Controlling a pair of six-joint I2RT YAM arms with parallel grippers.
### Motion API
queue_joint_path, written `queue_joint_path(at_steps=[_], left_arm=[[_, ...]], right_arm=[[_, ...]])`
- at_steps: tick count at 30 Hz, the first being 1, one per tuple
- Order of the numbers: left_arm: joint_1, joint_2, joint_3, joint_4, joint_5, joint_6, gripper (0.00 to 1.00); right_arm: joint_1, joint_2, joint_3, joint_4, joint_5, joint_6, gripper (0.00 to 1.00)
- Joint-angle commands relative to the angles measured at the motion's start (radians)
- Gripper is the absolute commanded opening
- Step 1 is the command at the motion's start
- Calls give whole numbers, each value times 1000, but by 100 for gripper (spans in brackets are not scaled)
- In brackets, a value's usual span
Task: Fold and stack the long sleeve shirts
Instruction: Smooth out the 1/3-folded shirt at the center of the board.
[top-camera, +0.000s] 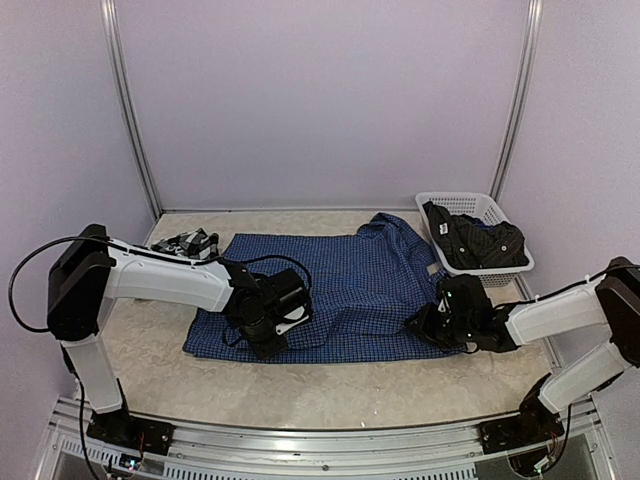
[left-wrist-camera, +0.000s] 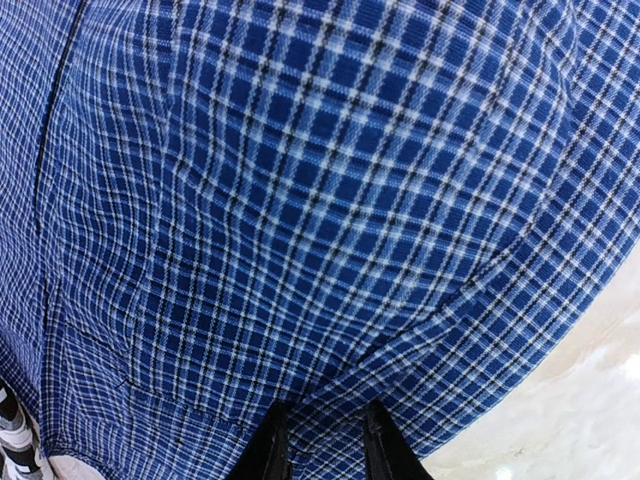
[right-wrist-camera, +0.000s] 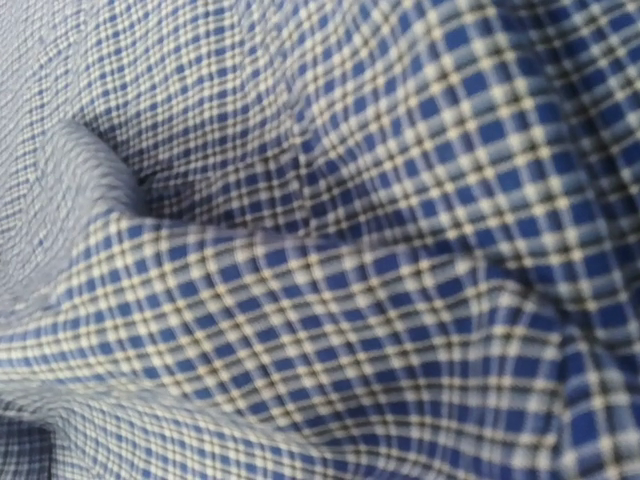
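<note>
The blue shirt with fine dark check (top-camera: 350, 285) lies spread flat across the middle of the table. My left gripper (top-camera: 266, 338) sits at its near left part. In the left wrist view the two black fingertips (left-wrist-camera: 272, 452) are part open on the blue shirt (left-wrist-camera: 320, 200). My right gripper (top-camera: 424, 325) rests low on the shirt's near right edge. Blue check cloth (right-wrist-camera: 330, 280) fills the right wrist view and hides the fingers, so their state does not show. A crumpled black-and-white cloth (top-camera: 190, 243) lies at the back left.
A white plastic basket (top-camera: 505, 268) stands at the back right and holds a dark garment (top-camera: 475, 243). Purple walls close in the back and both sides. A bare strip of tabletop (top-camera: 330, 385) runs along the near edge.
</note>
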Motion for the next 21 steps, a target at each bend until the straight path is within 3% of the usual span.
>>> queue_joint_path(at_steps=[1, 6, 10, 15, 21], left_arm=[[-7, -17, -14, 5, -10, -7, 24], [-8, -17, -16, 5, -9, -6, 24], [-11, -25, -21, 1, 3, 4, 19], [-13, -36, -24, -16, 13, 14, 1], [-3, -47, -23, -30, -23, 4, 0]], right_arm=[[13, 8, 7, 30, 6, 10, 27], [15, -26, -2, 24, 14, 10, 15], [14, -66, -19, 14, 18, 9, 0], [15, -110, -16, -30, 19, -2, 0], [15, -156, -3, -100, 15, -29, 0]])
